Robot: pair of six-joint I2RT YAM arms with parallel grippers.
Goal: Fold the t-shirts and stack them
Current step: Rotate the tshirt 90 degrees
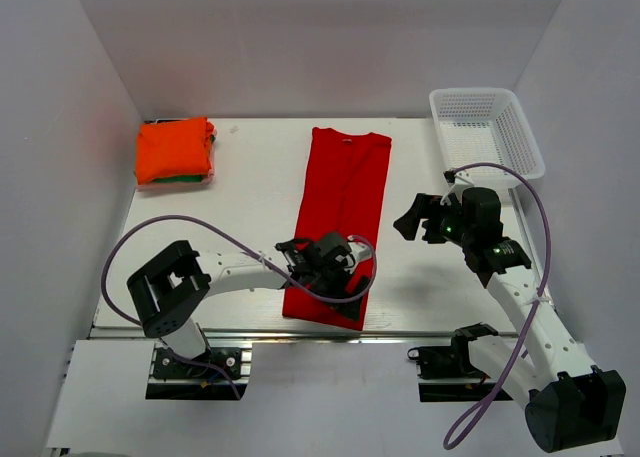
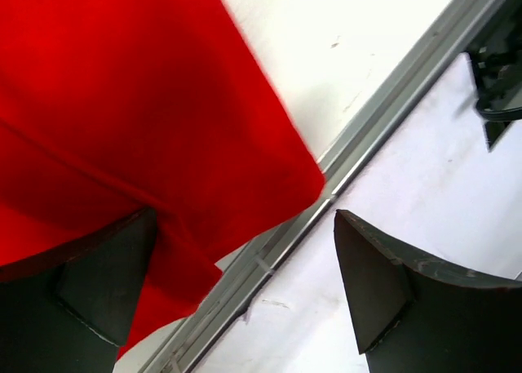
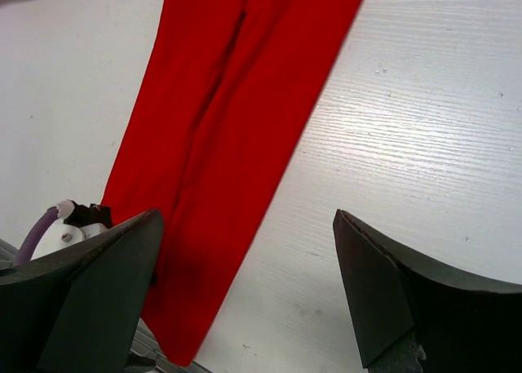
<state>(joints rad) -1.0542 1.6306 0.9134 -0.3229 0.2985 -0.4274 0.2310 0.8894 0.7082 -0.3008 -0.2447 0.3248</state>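
Note:
The red t-shirt point(image 1: 345, 187) lies flat on the table as a long narrow strip, collar end far, hem end near. My left gripper point(image 1: 335, 259) hovers open over its near right corner; in the left wrist view point(image 2: 245, 218) one finger is over the red cloth point(image 2: 122, 104) and the other over the white ledge past the table edge, holding nothing. My right gripper point(image 1: 415, 222) is open and empty, right of the strip; its wrist view point(image 3: 246, 214) shows the shirt point(image 3: 236, 104) on the left. The folded orange t-shirt point(image 1: 174, 150) lies on the green one point(image 1: 190, 179) at the far left.
A white mesh basket point(image 1: 487, 127) stands at the far right corner. A metal rail point(image 1: 250, 332) runs along the table's near edge and also shows in the left wrist view point(image 2: 367, 120). White walls close in the left, back and right sides.

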